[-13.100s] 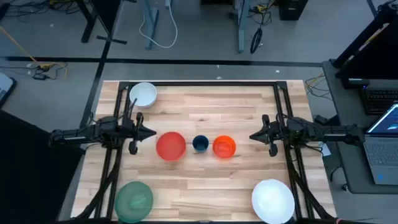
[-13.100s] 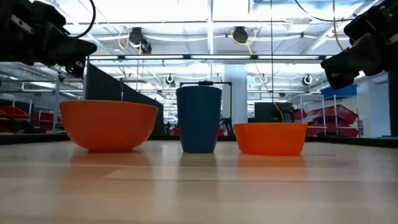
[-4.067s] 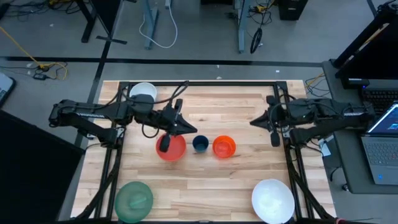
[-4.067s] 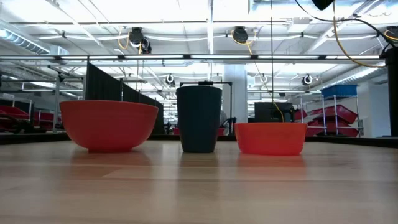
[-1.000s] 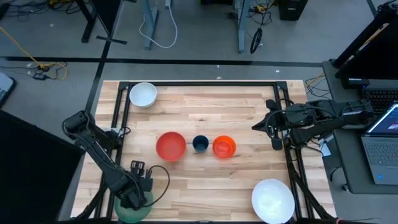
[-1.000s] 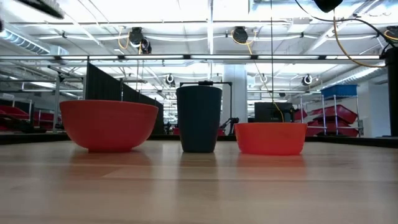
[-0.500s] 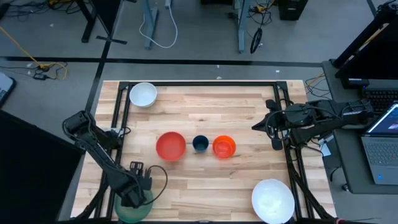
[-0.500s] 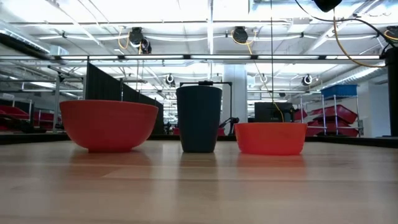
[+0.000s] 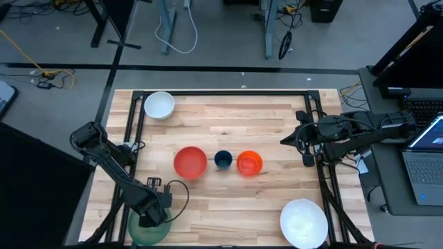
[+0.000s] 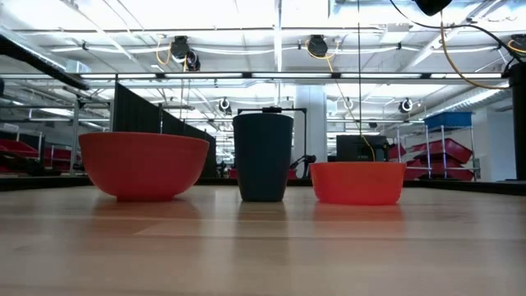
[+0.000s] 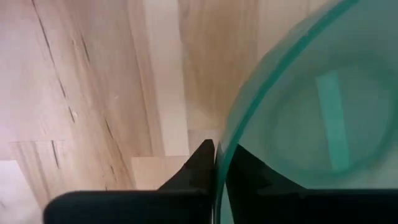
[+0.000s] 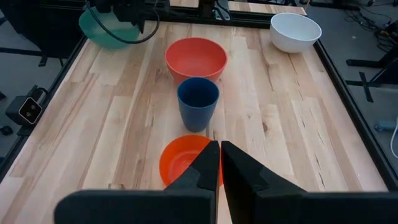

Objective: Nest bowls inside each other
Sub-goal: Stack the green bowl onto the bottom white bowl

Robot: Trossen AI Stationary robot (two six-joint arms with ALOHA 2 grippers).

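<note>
Wooden desk (image 9: 228, 200): large green bowl (image 9: 147, 228) at near-left corner, its rim pinched between closed left claw (image 9: 154, 216) fingers, one inside, one outside. Right claw (image 9: 285, 140) closed, empty, at right edge

The tabletop (image 9: 228, 117) was pale butcher-block wood with a black metal frame (image 9: 221, 92) along its edges. On the grey floor at 12 o'clock lay a looped white cable (image 9: 174, 34) and, toward 10 o'clock, a yellow cable (image 9: 24, 52). At 3 o'clock an open laptop (image 9: 428, 155) sat on a side desk. Across the tabletop in the low view, ceiling lights (image 10: 278, 16) ran over red storage bins (image 10: 444, 160).
</note>
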